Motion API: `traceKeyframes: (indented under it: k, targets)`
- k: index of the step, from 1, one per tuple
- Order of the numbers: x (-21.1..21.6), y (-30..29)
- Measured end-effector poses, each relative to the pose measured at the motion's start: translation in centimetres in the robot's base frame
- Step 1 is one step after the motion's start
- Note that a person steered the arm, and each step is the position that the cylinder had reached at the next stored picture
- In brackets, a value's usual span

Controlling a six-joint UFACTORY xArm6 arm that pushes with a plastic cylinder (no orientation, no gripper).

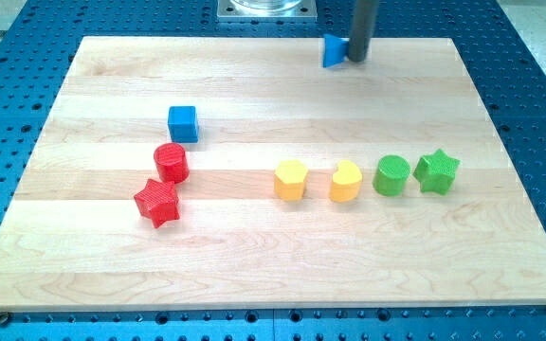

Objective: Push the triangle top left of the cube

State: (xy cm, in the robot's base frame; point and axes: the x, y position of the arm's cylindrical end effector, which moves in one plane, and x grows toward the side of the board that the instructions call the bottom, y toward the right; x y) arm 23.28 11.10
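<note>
I count two blue blocks (183, 123), two red blocks (171, 163), two yellow blocks (290, 179) and two green blocks (391, 175).

- No legible text, labels, brand marks, numbers or signs appear anywhere in the camera view.
- The blocks, the wooden board and the perforated blue table surface carry no readable markings.

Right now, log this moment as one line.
my tip: touching blue triangle, on its right | blue cube: far lower left | triangle not yet placed
</note>
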Motion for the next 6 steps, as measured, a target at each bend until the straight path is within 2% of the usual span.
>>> traceKeyframes:
  k: [1,2,3,4,5,6]
  targets:
    - [-0.2,-3.3]
    - [-1.9,-3.1]
    - [-0.3,-9.7]
    - [5.1,-18.8]
    - [6.6,-21.2]
    - [4.5,-22.8]
